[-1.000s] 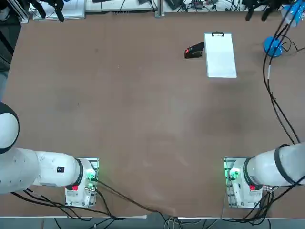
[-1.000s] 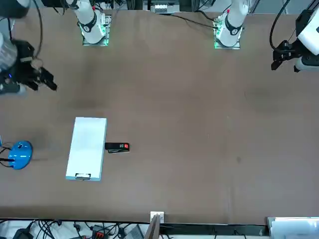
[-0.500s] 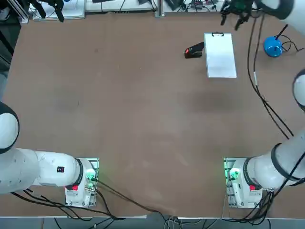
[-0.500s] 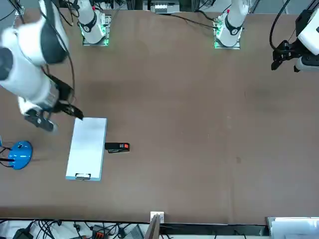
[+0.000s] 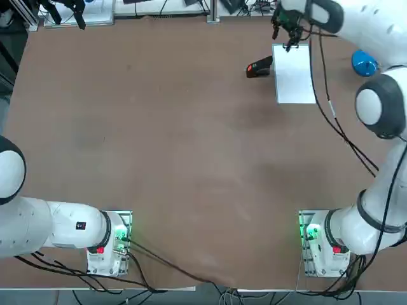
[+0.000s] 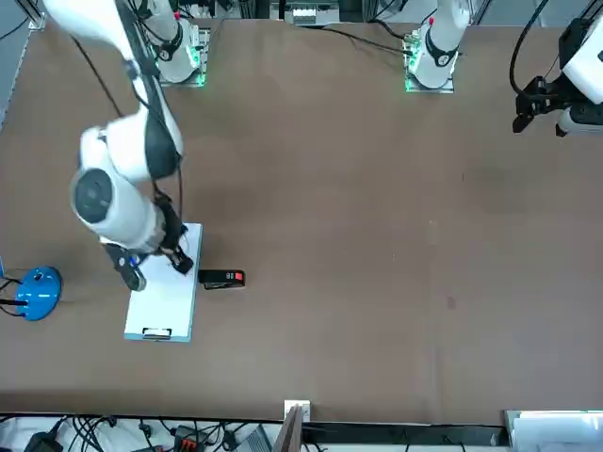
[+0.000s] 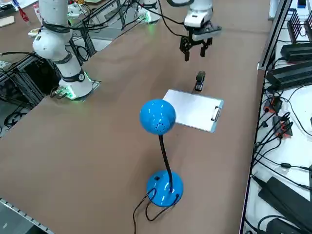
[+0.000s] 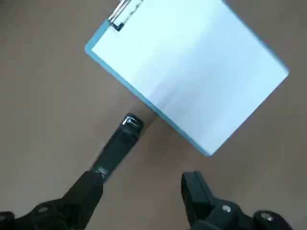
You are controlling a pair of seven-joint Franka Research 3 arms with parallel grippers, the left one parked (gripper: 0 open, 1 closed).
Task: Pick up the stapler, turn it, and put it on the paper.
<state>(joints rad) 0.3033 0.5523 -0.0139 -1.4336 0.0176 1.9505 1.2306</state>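
**A:** How is the right claw (image 7: 194, 49) set, and where is it found?

**B:** It is seen with its fingers (image 8: 197, 191) spread wide and nothing held between them. It is carried above the bench (image 5: 159, 140), pointing down, raised clear of the surface, at the far end of the working arm's reach.

**A:** What is found nearest to it?

**B:** The stapler (image 5: 259, 67). It is laid flat on the bench just below and beside the claw, untouched. In the wrist view one end of it is partly covered by a finger, while its other end is pointed at the long edge of the paper (image 8: 192, 72).

**A:** Is the stapler on the paper?

**B:** No. It is set just beside the paper's long edge, close to it; whether the two touch cannot be told. The red patch is seen at the end turned away from the sheet.

**A:** And beyond that?

**B:** The paper is laid flat, its metal clip (image 7: 216, 113) at one short edge. Farther off, past the sheet from the claw, a blue lamp (image 7: 164, 187) is stood on its round base, well apart from the stapler.
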